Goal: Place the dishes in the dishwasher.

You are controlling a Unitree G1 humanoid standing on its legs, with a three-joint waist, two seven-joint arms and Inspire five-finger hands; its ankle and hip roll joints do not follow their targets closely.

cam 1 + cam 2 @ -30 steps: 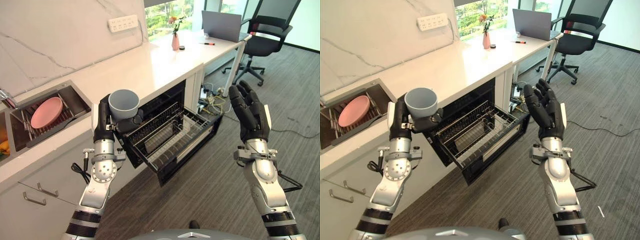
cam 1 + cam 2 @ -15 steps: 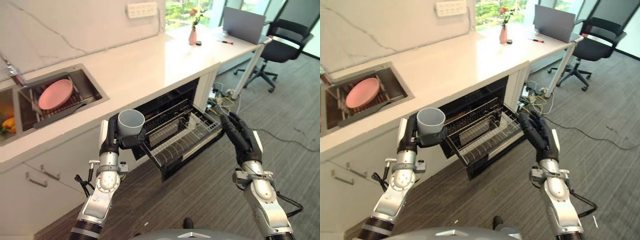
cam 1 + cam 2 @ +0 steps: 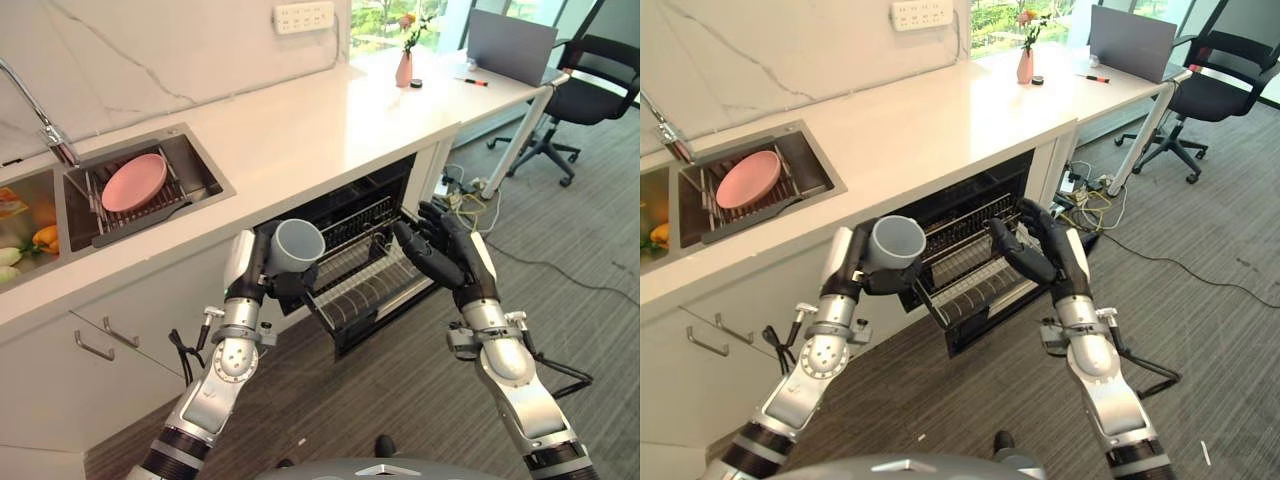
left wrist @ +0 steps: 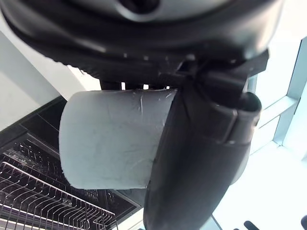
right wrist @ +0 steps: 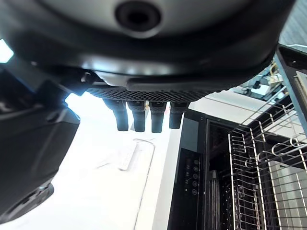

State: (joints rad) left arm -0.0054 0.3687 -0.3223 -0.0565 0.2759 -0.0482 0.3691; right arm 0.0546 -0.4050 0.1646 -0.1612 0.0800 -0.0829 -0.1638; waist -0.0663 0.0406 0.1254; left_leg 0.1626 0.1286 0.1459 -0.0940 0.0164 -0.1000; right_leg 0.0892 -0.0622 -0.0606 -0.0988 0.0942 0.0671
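A grey-blue cup [image 3: 298, 245] [image 4: 112, 139] sits in my left hand [image 3: 252, 275], whose fingers curl round it; it is tilted, mouth toward the dishwasher, just left of the pulled-out wire rack [image 3: 372, 282]. The rack [image 3: 975, 280] juts from the open dishwasher under the white counter [image 3: 300, 130]. My right hand [image 3: 450, 258] hovers open over the rack's right part, fingers straight and pointing left. A pink plate [image 3: 134, 182] rests on a drying rack in the sink [image 3: 205, 175].
A tap [image 3: 40, 115] stands behind the sink, with fruit [image 3: 42, 238] in the left basin. A pink vase [image 3: 404, 68] and a laptop [image 3: 510, 45] are at the counter's far end. An office chair [image 3: 590, 90] and floor cables [image 3: 470, 195] lie to the right.
The camera has pulled back and shifted. My left hand has tilted the cup toward the rack. My right hand has come down and left over the rack.
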